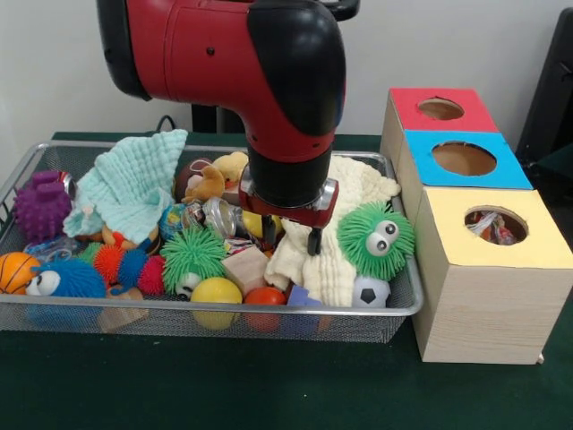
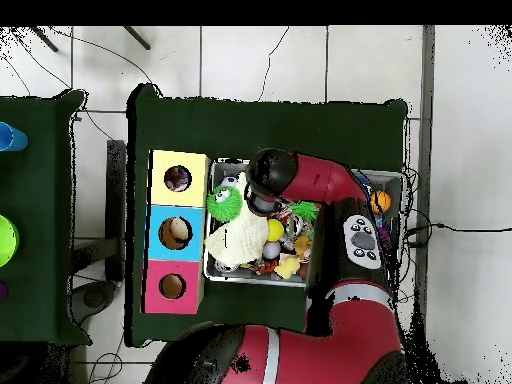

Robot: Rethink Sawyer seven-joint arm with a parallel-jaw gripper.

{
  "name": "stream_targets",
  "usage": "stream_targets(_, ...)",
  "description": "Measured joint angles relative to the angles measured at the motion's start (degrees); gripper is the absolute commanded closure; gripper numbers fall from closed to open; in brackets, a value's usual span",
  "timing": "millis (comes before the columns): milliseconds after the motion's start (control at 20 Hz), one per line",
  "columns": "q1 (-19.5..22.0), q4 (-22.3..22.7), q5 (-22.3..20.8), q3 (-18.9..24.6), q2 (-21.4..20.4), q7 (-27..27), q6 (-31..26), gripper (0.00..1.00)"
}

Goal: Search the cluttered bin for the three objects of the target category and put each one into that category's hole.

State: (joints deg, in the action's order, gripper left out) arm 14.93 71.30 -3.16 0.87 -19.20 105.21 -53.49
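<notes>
Gripper (image 1: pixel 291 236) hangs low in the wire bin (image 1: pixel 394 309), fingers (image 1: pixel 314 240) spread apart and empty, tips just above the cream cloth (image 1: pixel 345 210) mid-bin, with toys packed tight on all sides (little free room, the green fuzzy toy (image 1: pixel 376 237) just beside it). Wooden sorting box (image 1: pixel 483 296) sits touching the bin's side on the green counter (image 1: pixel 269 385), its red hole (image 1: pixel 440 108), blue hole (image 1: pixel 464 159) and yellow hole (image 1: pixel 495 224) clear on top. Which toys are the targets can't be told; something sits inside the yellow hole, and the arm hides much of the bin in the overhead view.
</notes>
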Motion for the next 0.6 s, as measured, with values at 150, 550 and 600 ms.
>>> stream_targets(150,0.0,0.1,-0.6,0.0,-0.4,0.0,0.0,0.0)
stream_targets(550,0.4,1.8,-2.3,0.0,-3.1,0.0,-0.8,0.0)
stream_targets(600,0.5,2.1,-2.4,0.0,-3.5,0.0,-1.0,0.0)
